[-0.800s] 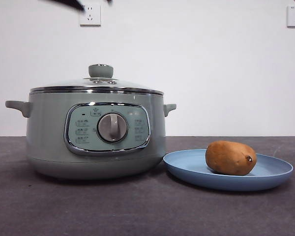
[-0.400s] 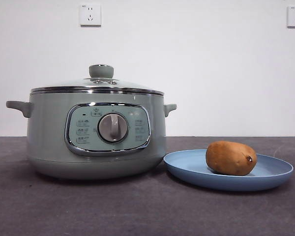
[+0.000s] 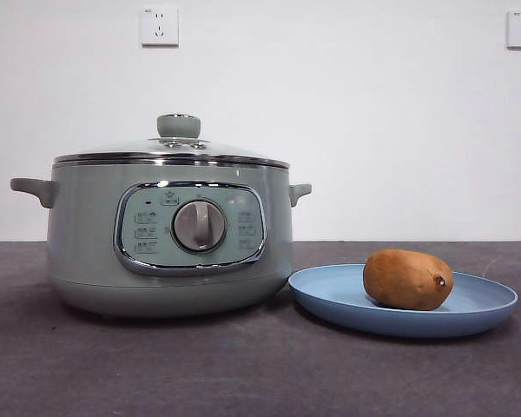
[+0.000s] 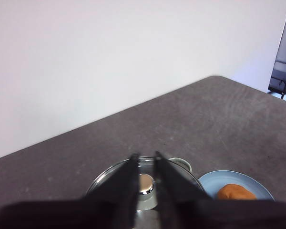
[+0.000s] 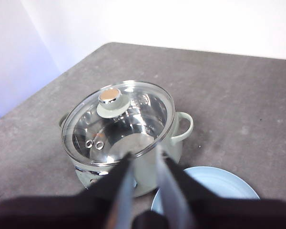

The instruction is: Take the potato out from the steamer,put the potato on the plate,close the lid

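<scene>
On the table [image 3: 243, 373], in the front view, we see the steamer [image 3: 169, 239] with its lid [image 3: 172, 152] seated on the rim, and just beside it the plate [image 3: 330, 300] carrying the potato [image 3: 407, 279] — no arm shows here. From the left wrist, we look down past the left gripper [image 4: 145, 157], jaws slightly parted and empty, high above the lid knob. From the right wrist, the right gripper [image 5: 143, 157] hangs above steamer and plate — jaws somewhat apart, holding nothing.

Steamer [image 3: 169, 239] touches plate [image 3: 330, 300]; table [image 3: 243, 373] in front open.
</scene>
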Tool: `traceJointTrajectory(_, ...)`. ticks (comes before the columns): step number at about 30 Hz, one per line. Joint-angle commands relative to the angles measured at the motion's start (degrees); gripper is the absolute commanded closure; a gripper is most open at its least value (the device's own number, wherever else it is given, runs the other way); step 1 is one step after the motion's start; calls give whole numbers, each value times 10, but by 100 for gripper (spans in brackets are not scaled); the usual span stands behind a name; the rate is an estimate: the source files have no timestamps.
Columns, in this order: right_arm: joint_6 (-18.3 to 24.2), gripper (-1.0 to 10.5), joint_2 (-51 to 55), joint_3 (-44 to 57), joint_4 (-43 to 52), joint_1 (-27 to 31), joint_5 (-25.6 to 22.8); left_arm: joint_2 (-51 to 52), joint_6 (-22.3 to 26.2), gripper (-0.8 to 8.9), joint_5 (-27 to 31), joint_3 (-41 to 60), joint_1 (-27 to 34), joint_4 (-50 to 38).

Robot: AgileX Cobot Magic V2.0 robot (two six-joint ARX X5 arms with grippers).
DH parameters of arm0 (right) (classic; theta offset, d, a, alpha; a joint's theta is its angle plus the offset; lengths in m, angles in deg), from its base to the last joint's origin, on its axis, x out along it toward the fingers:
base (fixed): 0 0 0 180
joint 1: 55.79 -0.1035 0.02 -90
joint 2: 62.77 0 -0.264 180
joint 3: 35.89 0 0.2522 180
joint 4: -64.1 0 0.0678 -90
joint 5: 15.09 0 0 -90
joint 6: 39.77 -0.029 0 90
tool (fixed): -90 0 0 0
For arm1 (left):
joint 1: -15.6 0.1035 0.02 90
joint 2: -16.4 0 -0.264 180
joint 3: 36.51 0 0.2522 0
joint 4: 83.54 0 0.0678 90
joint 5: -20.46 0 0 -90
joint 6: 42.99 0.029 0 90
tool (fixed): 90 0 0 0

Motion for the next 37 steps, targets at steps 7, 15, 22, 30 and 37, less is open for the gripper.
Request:
traceJointTrajectory(7,5,958,7,-1,4,-1,1,107,-49,822,52,176,-3,-126)
traceJointTrajectory(15,19,958,6,-1,0,-1,-1,226,-105,822,115,353,-3,-201)
traceJointTrajectory(22,20,957,5,-1,-9,-1,-4,236,-115,820,125,365,-3,-163)
traceJointTrajectory(30,20,946,5,-1,-9,-1,-4,236,-113,817,129,365,-3,-93)
traceJointTrajectory(37,20,946,5,-1,-9,-1,-4,236,-113,817,130,365,-3,-43)
